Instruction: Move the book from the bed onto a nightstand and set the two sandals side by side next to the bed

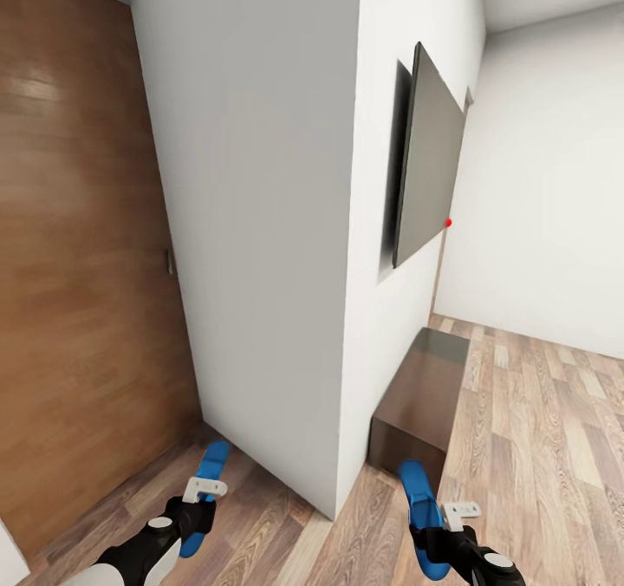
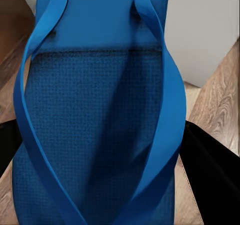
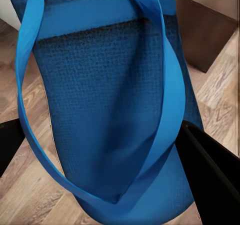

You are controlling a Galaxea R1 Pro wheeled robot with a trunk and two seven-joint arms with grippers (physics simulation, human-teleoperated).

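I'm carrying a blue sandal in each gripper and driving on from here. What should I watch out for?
1. The white wall corner stands right ahead between the left gripper and the right gripper; driving straight could knock a blue flip-flop sandal loose.
2. The low dark brown cabinet sits close by the right-hand sandal; a tight turn may clip it.

White wall corner [image 1: 347, 309] blocks ahead; wood floor [image 1: 537, 430] open right.

Textured matt sandals [image 2: 95, 130]; glossy wooden floor [image 1: 537, 430]
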